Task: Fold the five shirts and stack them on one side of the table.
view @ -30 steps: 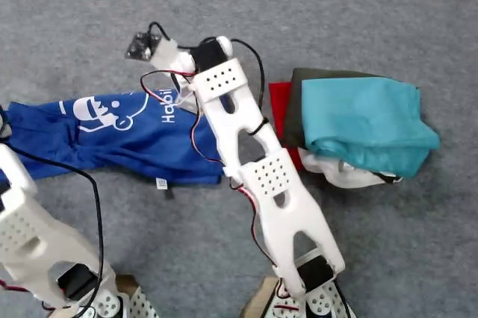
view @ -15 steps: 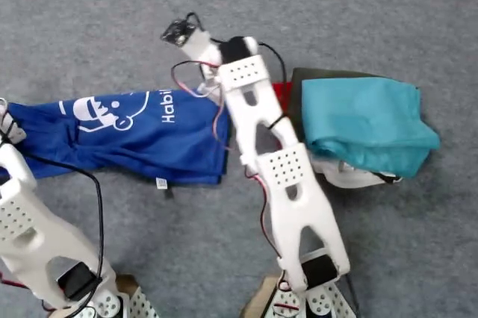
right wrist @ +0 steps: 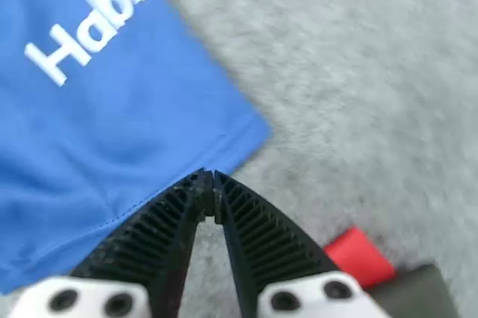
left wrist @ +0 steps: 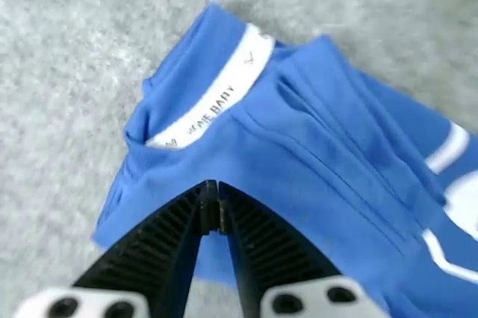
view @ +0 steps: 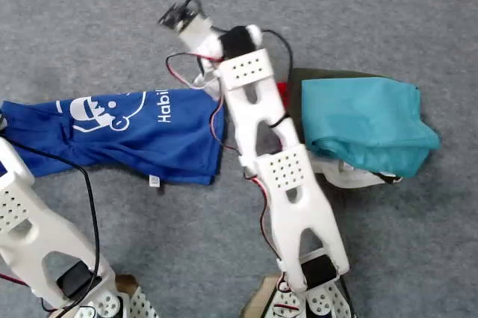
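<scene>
A blue shirt with white print lies stretched out on the left of the grey table. My left gripper is shut on the blue shirt just below its white-banded collar, at the table's left edge. My right gripper is shut, its tips above the hem corner of the blue shirt near the print. The right arm runs from the front edge up the middle. A folded stack sits on the right: a teal shirt on top, a dark olive one, a red one and a white one beneath.
The grey felt table has bare room at the back and along the front right. The left arm rises from the front left corner. Cables loop beside the right arm. The red shirt's corner lies close to the right gripper.
The blue shirt has slid left with the left gripper. The right arm has swung right and farther back, off the shirt's upper edge towards the stack.
</scene>
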Tool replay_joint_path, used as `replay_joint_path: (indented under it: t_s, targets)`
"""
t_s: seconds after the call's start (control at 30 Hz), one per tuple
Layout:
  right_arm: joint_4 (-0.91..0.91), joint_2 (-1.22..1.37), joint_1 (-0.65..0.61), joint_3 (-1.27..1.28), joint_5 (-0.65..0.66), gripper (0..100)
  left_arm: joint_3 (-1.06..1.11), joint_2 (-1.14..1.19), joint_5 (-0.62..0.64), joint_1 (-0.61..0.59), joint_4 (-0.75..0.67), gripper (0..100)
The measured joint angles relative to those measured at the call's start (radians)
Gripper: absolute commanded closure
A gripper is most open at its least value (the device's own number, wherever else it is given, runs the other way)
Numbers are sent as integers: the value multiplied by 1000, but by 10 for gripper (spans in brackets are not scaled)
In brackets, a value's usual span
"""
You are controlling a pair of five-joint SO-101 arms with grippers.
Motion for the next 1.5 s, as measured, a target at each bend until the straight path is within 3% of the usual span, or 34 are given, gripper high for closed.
replay_joint_path:
  t_s: [0.17,0.37,0.53,0.8,0.93,1.3,1.5]
  targets:
    - [0,-222,-71,321,-63,996,-86,-25,-55,18,140,979]
    - [-100,-473,-207,792,-68,996,14,-40,-121,15,121,979]
    - [-203,-526,-229,1054,-68,996,282,-54,-163,3,-15,979]
    - [-347,-526,-229,1290,-68,996,756,-270,-160,-28,-399,980]
    - [-427,-537,-219,1390,-41,996,813,-304,-173,-35,-482,980]
    - [-470,-598,-149,1487,63,996,638,-186,-347,-40,-384,980]
    - [-302,-733,-141,1412,64,996,456,-187,-350,-44,-161,980]
